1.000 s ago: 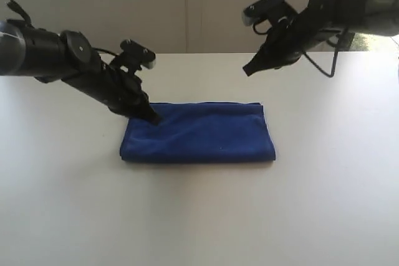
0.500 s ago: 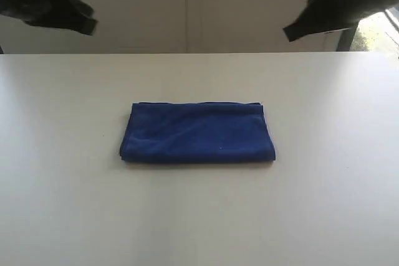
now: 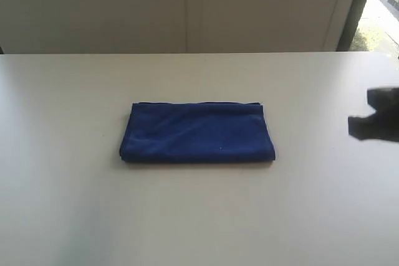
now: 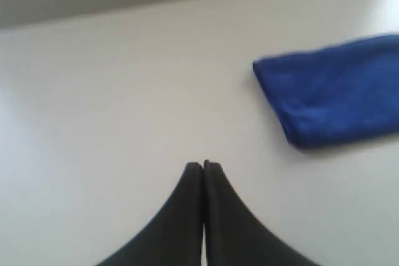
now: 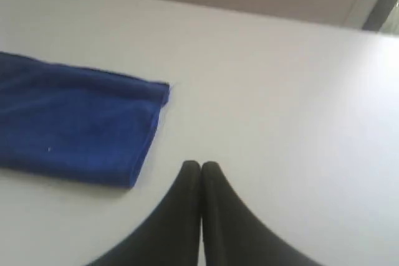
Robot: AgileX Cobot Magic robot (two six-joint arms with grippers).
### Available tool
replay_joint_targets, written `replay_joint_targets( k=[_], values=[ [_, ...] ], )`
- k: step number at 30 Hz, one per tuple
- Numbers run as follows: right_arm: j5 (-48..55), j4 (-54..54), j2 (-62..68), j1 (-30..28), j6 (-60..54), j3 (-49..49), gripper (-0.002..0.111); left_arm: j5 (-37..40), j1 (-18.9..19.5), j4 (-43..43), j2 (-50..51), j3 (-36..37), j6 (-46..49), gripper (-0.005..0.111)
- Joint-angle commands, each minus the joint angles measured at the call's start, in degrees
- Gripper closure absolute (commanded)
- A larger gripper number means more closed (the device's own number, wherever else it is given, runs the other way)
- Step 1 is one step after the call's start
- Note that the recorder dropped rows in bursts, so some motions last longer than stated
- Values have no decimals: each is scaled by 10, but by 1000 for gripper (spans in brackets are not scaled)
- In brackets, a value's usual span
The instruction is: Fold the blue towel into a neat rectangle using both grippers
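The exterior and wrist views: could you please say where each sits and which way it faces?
Exterior: off the arms, facing across the table at the folded blue towel; a dark blur of the right arm at the edge.
Left wrist: on the left arm, looking past shut left fingers at one towel end.
Right wrist: on the right arm, past shut right fingers at the other end.
Shared: all show the towel.
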Motion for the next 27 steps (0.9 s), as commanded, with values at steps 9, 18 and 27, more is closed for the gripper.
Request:
replay_joint_targets(
  k=[9,18,27],
  values=[
    [-111,41,3,-4,32,178,108,-28,2,-53,-6,156,-140,107],
    [-124,72,3,-4,239,180,108,18,2,-53,-6,178,-140,107],
    [-133,72,3,-4,270,180,108,17,2,-53,-6,178,-139,107]
  ],
)
